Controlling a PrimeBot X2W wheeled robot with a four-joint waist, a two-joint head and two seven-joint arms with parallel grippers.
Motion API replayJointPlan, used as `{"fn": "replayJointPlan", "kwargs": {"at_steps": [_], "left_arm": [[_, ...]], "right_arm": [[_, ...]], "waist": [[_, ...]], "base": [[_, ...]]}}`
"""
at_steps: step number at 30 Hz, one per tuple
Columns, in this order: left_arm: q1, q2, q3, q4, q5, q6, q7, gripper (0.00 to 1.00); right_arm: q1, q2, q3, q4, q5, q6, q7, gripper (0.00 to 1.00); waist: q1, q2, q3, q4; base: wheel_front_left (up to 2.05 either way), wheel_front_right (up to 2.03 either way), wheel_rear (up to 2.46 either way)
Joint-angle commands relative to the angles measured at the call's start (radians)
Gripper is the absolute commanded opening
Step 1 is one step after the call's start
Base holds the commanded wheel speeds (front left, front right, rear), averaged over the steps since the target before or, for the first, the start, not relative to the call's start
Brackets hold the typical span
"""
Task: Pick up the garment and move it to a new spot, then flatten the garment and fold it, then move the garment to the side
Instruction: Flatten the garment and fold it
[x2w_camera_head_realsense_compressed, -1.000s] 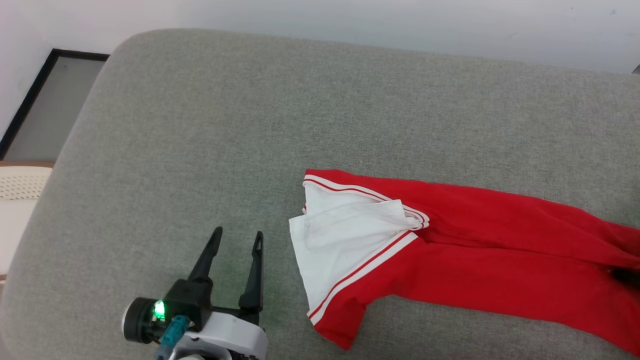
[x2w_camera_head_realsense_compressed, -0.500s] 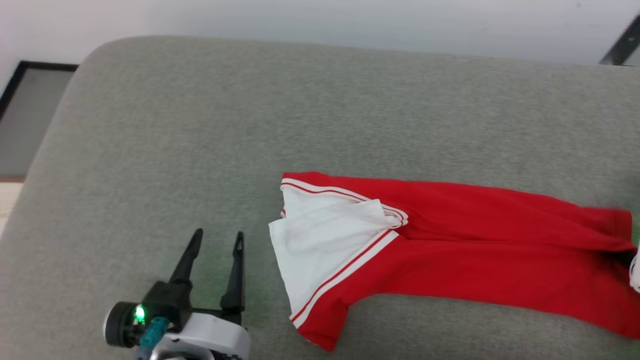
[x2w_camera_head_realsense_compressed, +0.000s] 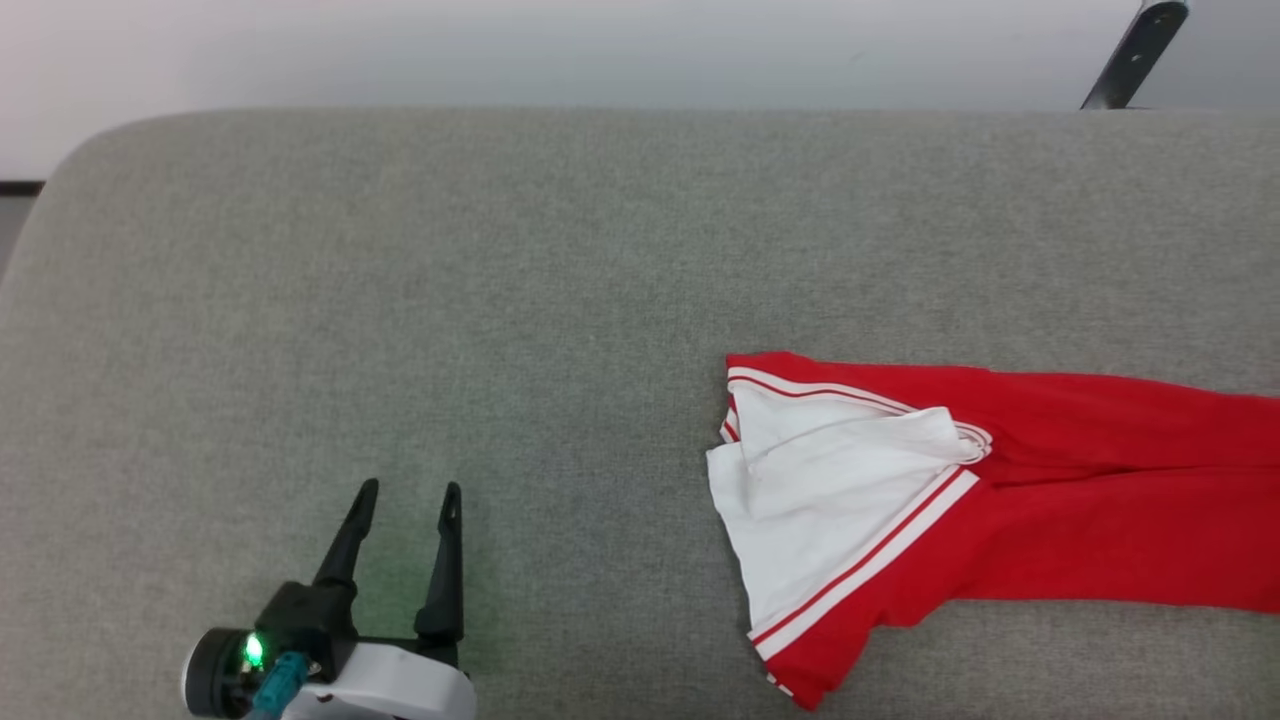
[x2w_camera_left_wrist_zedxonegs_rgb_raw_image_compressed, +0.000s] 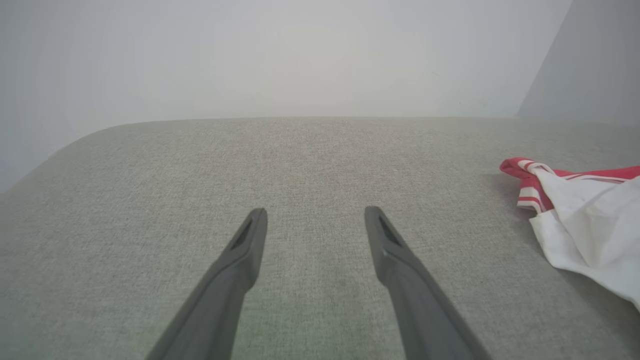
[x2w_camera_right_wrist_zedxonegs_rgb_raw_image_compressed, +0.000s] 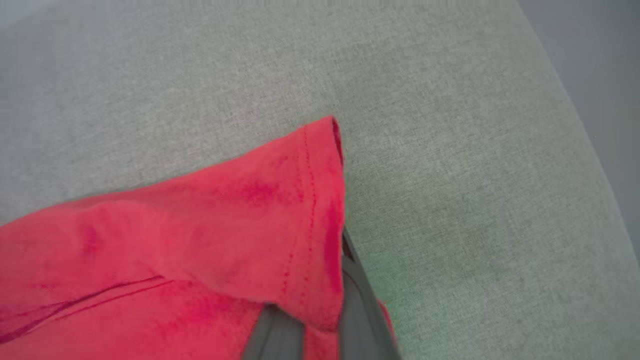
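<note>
The garment (x2w_camera_head_realsense_compressed: 1050, 520) lies stretched across the right of the grey cushioned surface (x2w_camera_head_realsense_compressed: 500, 300), red body running off the right edge, white sleeve with red-and-white trim at its left end. In the right wrist view my right gripper (x2w_camera_right_wrist_zedxonegs_rgb_raw_image_compressed: 322, 320) is shut on the red hem of the garment (x2w_camera_right_wrist_zedxonegs_rgb_raw_image_compressed: 200, 225), whose cloth drapes over the dark fingers (x2w_camera_right_wrist_zedxonegs_rgb_raw_image_compressed: 357, 300). My left gripper (x2w_camera_head_realsense_compressed: 410, 490) rests open at the lower left, well left of the sleeve, nothing between its fingers. The left wrist view shows the left gripper (x2w_camera_left_wrist_zedxonegs_rgb_raw_image_compressed: 315, 212) over bare fabric, with the garment's sleeve (x2w_camera_left_wrist_zedxonegs_rgb_raw_image_compressed: 585, 235) to its right.
A pale wall runs behind the surface. A dark slanted bar (x2w_camera_head_realsense_compressed: 1135, 55) stands at the top right. The surface's rounded far-left corner (x2w_camera_head_realsense_compressed: 70, 150) and its right edge (x2w_camera_right_wrist_zedxonegs_rgb_raw_image_compressed: 575, 115) are in sight, and bare grey fabric lies between my left gripper and the garment.
The head camera has shifted. Against the grey surface the garment has slid to the right, away from my left gripper, and the right gripper has shut on its hem.
</note>
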Motion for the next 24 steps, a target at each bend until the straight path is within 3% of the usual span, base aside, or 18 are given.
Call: {"fn": "replayJointPlan", "kwargs": {"at_steps": [1,10,12,18,24], "left_arm": [[0.016,-0.003,0.005,0.004,0.010,-0.005,-0.004,1.00],[0.035,-0.022,0.009,0.024,0.017,-0.018,-0.004,1.00],[0.035,-0.031,0.008,0.028,0.015,-0.027,-0.004,1.00],[0.028,-0.045,0.003,0.035,0.013,-0.037,-0.004,1.00],[0.008,-0.056,0.013,0.032,0.013,-0.044,-0.004,1.00]], "right_arm": [[0.009,0.004,0.025,-0.020,0.009,-0.002,-0.002,0.00],[0.048,0.095,0.232,-0.299,0.111,-0.001,0.060,0.00],[0.047,0.147,0.315,-0.407,0.151,-0.001,0.098,0.00],[0.015,0.221,0.457,-0.507,0.171,-0.001,0.127,0.00],[-0.038,0.286,0.592,-0.490,0.166,-0.001,0.121,0.00]], "waist": [[0.0000,-0.0001,-0.017,-0.010],[0.0000,-0.0001,-0.058,-0.010],[0.0000,-0.0001,-0.062,0.004],[0.0000,-0.0001,-0.052,0.038],[0.0000,-0.0001,-0.024,0.073]], "base": [[0.00,0.00,0.00],[0.00,0.00,0.00],[0.00,0.00,0.00],[0.00,0.00,0.00],[0.00,0.00,0.00]]}}
